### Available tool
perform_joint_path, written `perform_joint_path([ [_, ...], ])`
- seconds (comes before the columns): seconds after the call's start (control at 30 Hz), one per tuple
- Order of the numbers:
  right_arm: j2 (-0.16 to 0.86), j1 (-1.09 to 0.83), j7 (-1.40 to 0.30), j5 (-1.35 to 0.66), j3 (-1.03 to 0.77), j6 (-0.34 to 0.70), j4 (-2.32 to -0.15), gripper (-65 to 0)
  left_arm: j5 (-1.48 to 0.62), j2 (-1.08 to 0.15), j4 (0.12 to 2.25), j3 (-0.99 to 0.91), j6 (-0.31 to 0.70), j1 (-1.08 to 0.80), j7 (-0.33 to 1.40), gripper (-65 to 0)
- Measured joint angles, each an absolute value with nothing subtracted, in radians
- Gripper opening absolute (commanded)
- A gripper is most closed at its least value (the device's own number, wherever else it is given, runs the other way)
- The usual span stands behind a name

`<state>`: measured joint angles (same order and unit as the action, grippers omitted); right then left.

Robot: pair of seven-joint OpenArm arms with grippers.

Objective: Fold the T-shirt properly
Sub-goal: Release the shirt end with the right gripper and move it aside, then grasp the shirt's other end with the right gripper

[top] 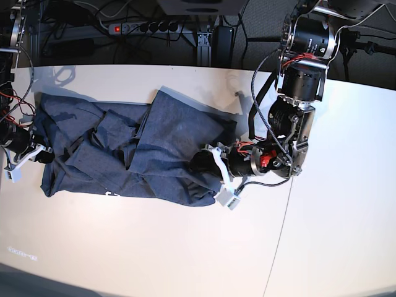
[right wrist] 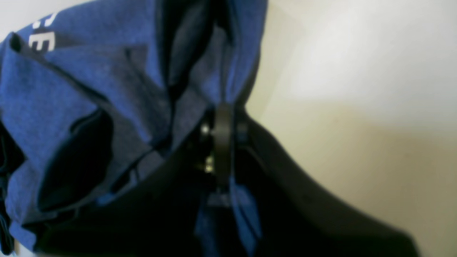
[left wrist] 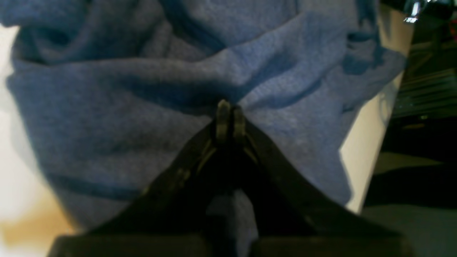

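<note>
Your T-shirt point(top: 133, 154) is lying bunched up across the white table point(top: 154, 247), stretched roughly side to side in the base view, with a bunch of loose folds piled on top of each other through the middle. A bit of white lettering point(top: 111, 193) peeks out along the near edge, and you can see more of it up in the corner of the right wrist view too.

Now the jaws. Your left gripper point(left wrist: 229, 117) is at the end of the shirt that sits on the base view's right. Its wrist view shows the two fingertips pressed together with a pinch of blue fabric caught between them, and the cloth fans out from that pinch in tight creases. So it's clamped on the shirt, narrow as it gets.

Your right gripper point(right wrist: 228, 125) is at the opposite end, on the base view's left, right by the table edge. Wrist view shows the fingers closed up with an edge of the shirt running down between them, some fabric hanging below the tips as well. The rest of the cloth droops off to one side of the jaws, bare table on the other.

Behind the table there's a power strip point(top: 139, 26) and a tangle of cables point(top: 80, 15).
</note>
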<state>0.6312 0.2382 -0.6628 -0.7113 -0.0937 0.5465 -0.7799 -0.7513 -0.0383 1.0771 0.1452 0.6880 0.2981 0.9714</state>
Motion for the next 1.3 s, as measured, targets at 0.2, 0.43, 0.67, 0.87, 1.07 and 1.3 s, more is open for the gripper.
perform_joint_path([
  [0.2,0.632,0.244,-0.662,-0.709,-0.093,0.546,-0.793,-65.0,-0.778,-0.068,1.077,0.078,0.688,0.301,1.025,-65.0],
  [0.43,0.632,0.247,-0.665,-0.702,-0.093,0.546,-0.799,-65.0,-0.759,-0.106,1.077,0.079,0.687,0.265,0.978,-65.0],
  [0.67,0.632,0.247,-0.669,-0.694,-0.092,0.547,-0.821,-65.0,-0.689,-0.105,1.081,0.099,0.685,0.233,0.852,-65.0],
  [0.87,0.634,0.239,-0.723,-0.682,-0.092,0.550,-0.922,-65.0,-0.670,-0.081,1.082,0.173,0.685,0.228,0.824,-65.0],
  [1.07,0.653,0.228,-0.789,-0.665,-0.082,0.550,-1.035,-65.0,-0.624,-0.022,1.082,0.202,0.685,0.227,0.822,-65.0],
  [1.3,0.724,0.225,-0.808,-0.674,-0.079,0.550,-1.143,-65.0,-0.546,0.042,1.082,0.202,0.686,0.222,0.802,-65.0],
])
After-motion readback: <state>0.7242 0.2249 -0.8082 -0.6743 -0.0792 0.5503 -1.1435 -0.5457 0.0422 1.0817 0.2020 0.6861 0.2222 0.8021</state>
